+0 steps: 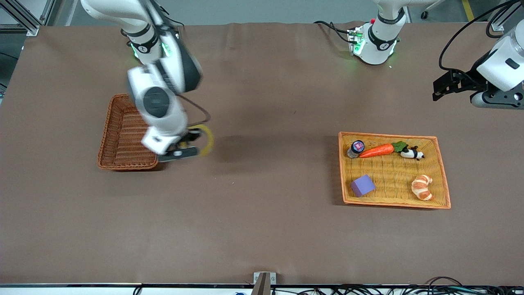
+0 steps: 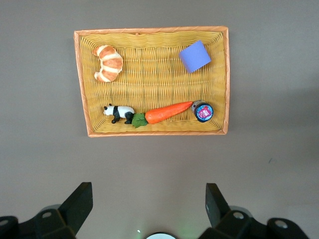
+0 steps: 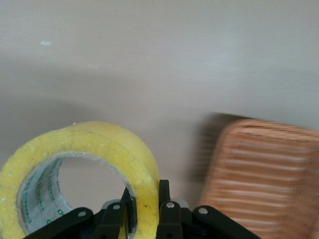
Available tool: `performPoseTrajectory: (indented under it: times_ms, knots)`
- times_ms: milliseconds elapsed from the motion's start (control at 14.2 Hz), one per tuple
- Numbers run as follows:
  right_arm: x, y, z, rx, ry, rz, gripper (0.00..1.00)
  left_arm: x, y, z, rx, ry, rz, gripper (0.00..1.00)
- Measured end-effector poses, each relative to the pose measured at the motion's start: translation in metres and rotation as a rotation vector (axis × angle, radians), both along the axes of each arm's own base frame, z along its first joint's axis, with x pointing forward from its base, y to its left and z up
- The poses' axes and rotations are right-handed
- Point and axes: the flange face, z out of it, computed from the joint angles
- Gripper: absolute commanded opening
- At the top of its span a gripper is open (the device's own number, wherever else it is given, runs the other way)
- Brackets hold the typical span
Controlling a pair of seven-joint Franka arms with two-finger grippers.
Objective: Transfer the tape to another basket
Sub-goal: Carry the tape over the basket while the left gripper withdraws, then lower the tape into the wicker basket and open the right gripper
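Note:
My right gripper (image 1: 192, 141) is shut on the rim of the tape (image 1: 208, 139), a yellowish translucent roll held roughly flat in the air. It is over the bare table, just beside the reddish-brown wicker basket (image 1: 118, 139), on the side toward the left arm's end. In the right wrist view the tape (image 3: 99, 149) is pinched between the fingers of the right gripper (image 3: 146, 191), with the basket (image 3: 264, 174) close by. My left gripper (image 1: 440, 88) is open and empty and waits high at the left arm's end; it also shows in the left wrist view (image 2: 149, 191).
The shallow orange-rimmed yellow tray (image 1: 389, 135) lies toward the left arm's end. It also shows in the left wrist view (image 2: 149, 31). It holds a carrot (image 1: 376, 150), a toy panda (image 1: 411, 153), a croissant (image 1: 422, 187), a purple block (image 1: 362, 185) and a small jar (image 1: 356, 148).

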Motion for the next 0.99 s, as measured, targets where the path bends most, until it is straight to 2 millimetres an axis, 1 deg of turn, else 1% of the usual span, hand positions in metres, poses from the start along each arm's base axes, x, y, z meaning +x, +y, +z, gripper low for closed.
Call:
performPoseTrajectory:
  times_ms: [71, 141, 212, 282, 423, 564, 705, 846, 987]
  knots:
    - [0.006, -0.052, 0.005, 0.02, 0.012, 0.022, 0.0, 0.0, 0.0, 0.0, 0.0, -0.002, 0.0, 1.0]
    - [0.008, -0.097, 0.004, 0.035, 0.029, 0.042, 0.0, 0.001, 0.0, 0.0, -0.001, -0.009, -0.001, 1.0]
    - [0.007, -0.13, -0.003, 0.046, 0.047, 0.06, 0.0, 0.003, -0.001, 0.001, -0.002, -0.022, -0.001, 1.0]
    - [0.004, -0.152, -0.013, 0.054, 0.069, 0.078, 0.0, 0.004, -0.001, 0.002, -0.004, -0.036, -0.001, 1.0]
    - [-0.007, -0.178, -0.035, 0.069, 0.107, 0.113, 0.0, 0.006, -0.001, 0.004, -0.006, -0.06, -0.001, 1.0]
    - [-0.023, -0.195, -0.057, 0.067, 0.118, 0.133, 0.0, 0.006, -0.002, 0.005, -0.007, -0.08, -0.001, 1.0]
    - [-0.046, -0.208, -0.082, 0.061, 0.094, 0.139, 0.01, 0.0, -0.003, 0.001, -0.004, -0.082, 0.021, 1.0]
    - [-0.065, -0.213, -0.107, 0.063, 0.056, 0.153, 0.01, -0.009, -0.006, -0.001, 0.0, -0.084, 0.049, 1.0]
    - [-0.076, -0.211, -0.122, 0.058, 0.033, 0.175, 0.01, -0.013, -0.007, 0.001, 0.002, -0.089, 0.051, 1.0]
